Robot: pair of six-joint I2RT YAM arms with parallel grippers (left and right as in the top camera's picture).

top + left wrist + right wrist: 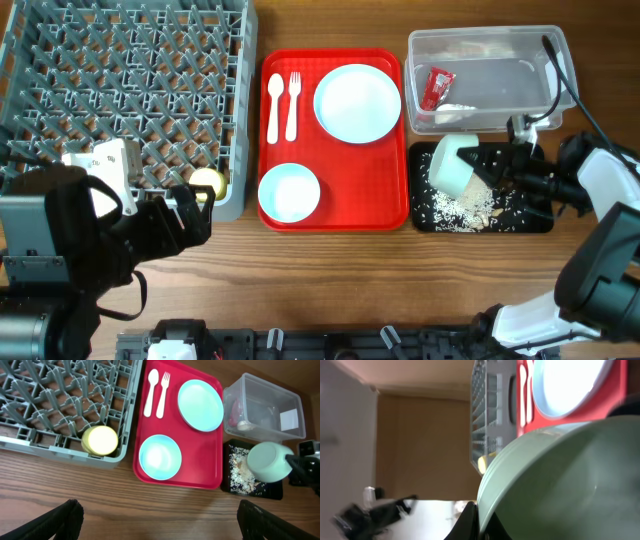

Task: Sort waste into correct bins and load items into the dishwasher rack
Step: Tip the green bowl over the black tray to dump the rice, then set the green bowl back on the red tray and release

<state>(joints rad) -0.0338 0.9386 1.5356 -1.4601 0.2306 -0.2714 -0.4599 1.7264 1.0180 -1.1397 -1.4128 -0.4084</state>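
Dishwasher rack: the grey dishwasher rack [125, 95] filled the far left of the table [330, 290]; the overhead view showed most of its peg grid, the left wrist view only its near corner
Yellow cup: the yellow cup [100, 440] sat in the rack's near right corner cell; it showed plainly from the left wrist, while overhead it was a small pale disc beside the arm
Left gripper: the left gripper [159, 507] hung high beside the rack's near right corner, its fingers [70, 515] spread wide with only wood between them; overhead could not settle this spread
Red serving tray: the red serving tray [360, 170] lay just right of the rack, carrying the spoon [274, 108] and fork [293, 105] side by side, the plate [357, 103] at its far right, and the first bowl [289, 192] at its near left
Clear tub: the clear tub [480, 35] stood far right, holding the red wrapper [437, 87] and the white scrap [455, 110]
Black tray: the black tray [535, 215] lay in front of the tub, with crumbs [460, 208] scattered on its left half
Second bowl: the second bowl [458, 165] was tipped on its side above the black tray's left end
Right gripper: the right gripper [505, 165] was clamped on the second bowl's rim; its own camera showed mostly pale green bowl wall, with two dark fingertips [470, 520] at the bottom
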